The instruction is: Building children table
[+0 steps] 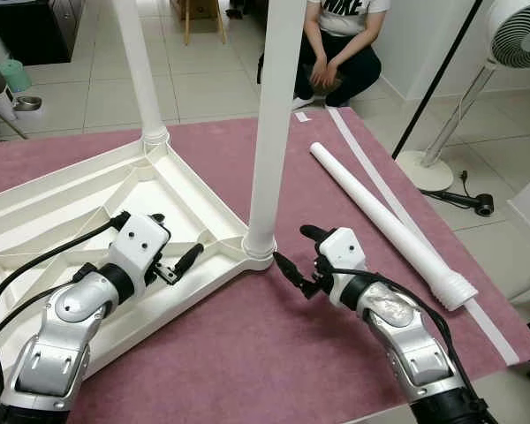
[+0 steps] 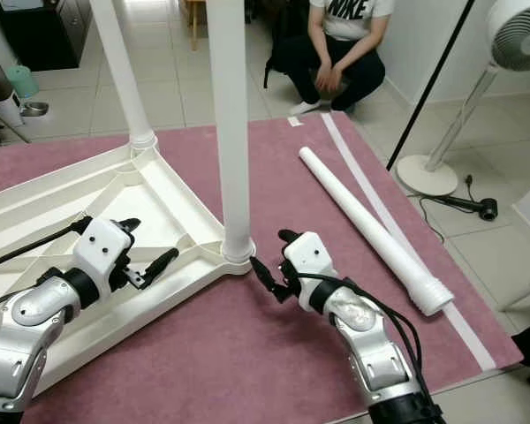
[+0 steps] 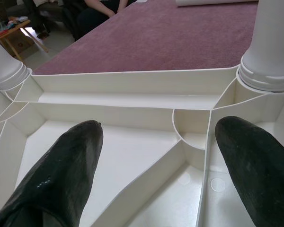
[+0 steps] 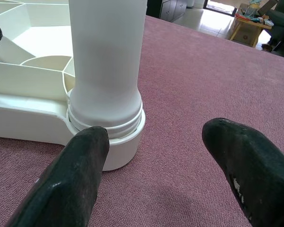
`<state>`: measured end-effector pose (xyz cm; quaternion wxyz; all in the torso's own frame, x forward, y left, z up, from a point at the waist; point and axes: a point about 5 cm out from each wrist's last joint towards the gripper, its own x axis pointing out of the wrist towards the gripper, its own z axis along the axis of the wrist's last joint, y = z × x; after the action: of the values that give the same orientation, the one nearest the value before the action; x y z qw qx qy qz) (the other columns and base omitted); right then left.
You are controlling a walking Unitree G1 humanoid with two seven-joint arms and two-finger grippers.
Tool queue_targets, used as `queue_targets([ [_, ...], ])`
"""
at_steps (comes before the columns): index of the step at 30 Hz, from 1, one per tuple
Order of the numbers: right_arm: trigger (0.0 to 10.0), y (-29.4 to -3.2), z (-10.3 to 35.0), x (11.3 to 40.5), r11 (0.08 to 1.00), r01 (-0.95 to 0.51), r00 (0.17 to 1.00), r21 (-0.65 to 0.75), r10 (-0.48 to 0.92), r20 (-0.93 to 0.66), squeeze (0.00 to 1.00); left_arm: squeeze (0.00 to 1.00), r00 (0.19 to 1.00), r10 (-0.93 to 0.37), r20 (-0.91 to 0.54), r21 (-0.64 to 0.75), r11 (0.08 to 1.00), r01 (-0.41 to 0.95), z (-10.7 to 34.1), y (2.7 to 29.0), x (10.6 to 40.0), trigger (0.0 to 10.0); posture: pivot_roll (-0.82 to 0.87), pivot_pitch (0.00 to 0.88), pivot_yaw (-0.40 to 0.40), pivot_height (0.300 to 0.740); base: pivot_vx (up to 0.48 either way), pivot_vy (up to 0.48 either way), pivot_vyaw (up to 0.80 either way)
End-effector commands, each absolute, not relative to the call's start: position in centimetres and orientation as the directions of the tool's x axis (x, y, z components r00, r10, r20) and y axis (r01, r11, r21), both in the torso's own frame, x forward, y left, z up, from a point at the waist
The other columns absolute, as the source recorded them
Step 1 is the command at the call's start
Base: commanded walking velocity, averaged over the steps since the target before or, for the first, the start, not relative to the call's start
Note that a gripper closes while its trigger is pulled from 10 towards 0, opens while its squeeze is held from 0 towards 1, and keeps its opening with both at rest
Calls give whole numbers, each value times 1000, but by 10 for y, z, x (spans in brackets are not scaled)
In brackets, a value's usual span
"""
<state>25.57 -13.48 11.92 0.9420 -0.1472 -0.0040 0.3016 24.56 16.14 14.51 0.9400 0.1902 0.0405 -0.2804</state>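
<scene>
A white plastic tabletop (image 1: 62, 221) lies upside down on the mauve carpet. One white leg (image 1: 272, 132) stands upright in its near corner socket (image 4: 106, 118), and a second leg (image 1: 141, 71) stands in the far corner. A third leg (image 1: 384, 221) lies loose on the carpet to the right. My left gripper (image 1: 172, 240) hovers open over the ribbed underside (image 3: 132, 142), just left of the near leg. On the carpet side of that leg's base my right gripper (image 1: 299, 250) is open, with one finger (image 4: 75, 175) close to the socket and nothing held.
A person (image 1: 340, 44) crouches on the tiled floor beyond the carpet. A standing fan (image 1: 512, 35) and a black cable with a small device (image 1: 481, 205) are at the right. A white strip (image 1: 371, 172) lies along the carpet beside the loose leg.
</scene>
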Motion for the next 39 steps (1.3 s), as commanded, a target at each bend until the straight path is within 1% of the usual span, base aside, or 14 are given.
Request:
queue_targets([
  [1,10000,-132,120,255,778,-565,819,-275,570,-71,0,0,846,-510,-157,312,787,532,145,155,247,10000,48,0,55,740,0,0,0],
  [10,10000,-132,120,255,778,-565,819,-275,570,-71,0,0,846,-510,-157,312,787,532,145,155,247,10000,48,0,55,740,0,0,0],
  [11,10000,-133,120,255,766,-576,811,-287,580,-79,0,0,837,-516,-182,343,764,546,145,160,245,10000,51,0,0,740,0,0,0],
  [12,10000,-127,128,266,812,-514,846,-277,534,-7,0,0,844,-500,-195,342,772,536,141,154,253,10000,53,0,0,740,0,0,0],
  [14,10000,-127,128,266,812,-514,846,-277,534,-7,0,0,844,-500,-195,342,772,536,141,154,253,10000,53,0,0,740,0,0,0],
  [15,10000,-122,134,274,843,-469,867,-263,496,47,0,0,849,-488,-203,342,777,528,138,148,259,10000,53,0,0,740,0,0,0],
  [17,10000,-117,141,282,874,-421,886,-242,454,99,0,0,856,-475,-203,336,788,516,135,141,266,10000,50,0,0,740,0,0,0],
  [31,10000,-116,140,283,879,-410,890,-244,444,105,0,0,856,-475,-203,341,786,516,135,141,268,10000,50,0,0,740,0,0,0],
  [36,10000,-117,138,284,880,-403,893,-249,438,103,0,0,819,-526,-229,326,751,574,133,143,261,10000,48,0,0,740,0,0,0],
  [38,10000,-123,136,284,880,-386,900,-275,425,94,0,0,759,-594,-268,315,690,652,135,149,250,10000,48,0,0,740,0,0,0],
  [39,10000,-123,136,284,880,-386,900,-275,425,94,0,0,759,-594,-268,315,690,652,135,149,250,10000,48,0,0,740,0,0,0],
])
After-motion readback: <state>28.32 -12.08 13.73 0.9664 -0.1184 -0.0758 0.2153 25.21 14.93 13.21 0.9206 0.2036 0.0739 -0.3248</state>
